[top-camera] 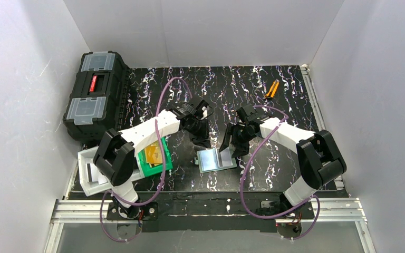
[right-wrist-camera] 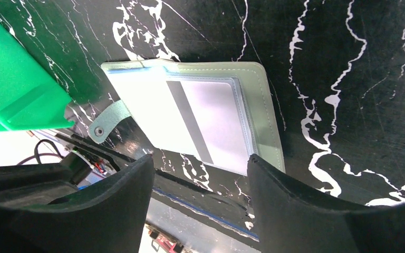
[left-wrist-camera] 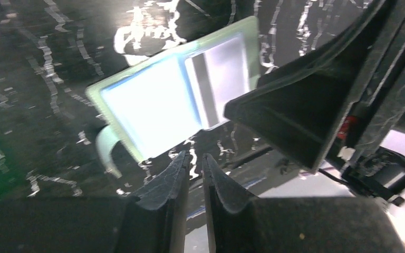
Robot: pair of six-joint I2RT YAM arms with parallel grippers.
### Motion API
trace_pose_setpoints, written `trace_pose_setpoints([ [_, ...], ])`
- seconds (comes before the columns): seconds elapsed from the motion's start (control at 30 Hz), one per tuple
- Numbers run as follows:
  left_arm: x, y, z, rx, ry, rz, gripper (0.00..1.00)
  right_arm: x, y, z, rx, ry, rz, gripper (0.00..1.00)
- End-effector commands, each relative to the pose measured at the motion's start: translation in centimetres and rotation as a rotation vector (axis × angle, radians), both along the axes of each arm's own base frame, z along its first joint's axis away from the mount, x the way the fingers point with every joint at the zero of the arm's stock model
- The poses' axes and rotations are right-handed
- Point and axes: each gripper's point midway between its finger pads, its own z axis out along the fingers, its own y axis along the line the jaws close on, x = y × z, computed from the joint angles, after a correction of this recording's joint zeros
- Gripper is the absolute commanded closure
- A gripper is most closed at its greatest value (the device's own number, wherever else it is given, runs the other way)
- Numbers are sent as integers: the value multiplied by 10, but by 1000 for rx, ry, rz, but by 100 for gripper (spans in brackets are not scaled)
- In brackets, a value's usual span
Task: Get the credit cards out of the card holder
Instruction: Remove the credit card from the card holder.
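Observation:
The card holder (top-camera: 216, 159) lies open on the black marbled table, pale glossy inside up, its snap strap (right-wrist-camera: 108, 124) sticking out at one side. A card with a dark stripe (right-wrist-camera: 211, 121) shows in one pocket panel of the holder (right-wrist-camera: 190, 116). Orange credit cards (top-camera: 153, 154) lie in the green bin. My left gripper (left-wrist-camera: 195, 158) hovers just off the holder's (left-wrist-camera: 153, 105) edge, its jaws parted by a narrow gap with nothing between them. My right gripper (right-wrist-camera: 200, 163) stands open and empty over the holder's far edge.
The green bin (top-camera: 161, 163) sits left of the holder, with a white bin (top-camera: 92, 174) further left. A black toolbox (top-camera: 96, 95) stands at the back left. An orange-handled tool (top-camera: 271, 89) lies at the back right. White walls enclose the table.

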Motion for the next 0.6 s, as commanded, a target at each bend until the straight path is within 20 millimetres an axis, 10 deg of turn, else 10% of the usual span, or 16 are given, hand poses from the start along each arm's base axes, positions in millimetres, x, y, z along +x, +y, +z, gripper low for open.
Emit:
trace_pose_setpoints([
  [0.0, -10, -32, -9, -163, 113, 7, 85, 4, -1, 3, -23, -28, 26, 31],
  [0.57, -16, -38, -64, -172, 203, 37, 78, -5, -13, -32, -100, 26, 29, 67],
])
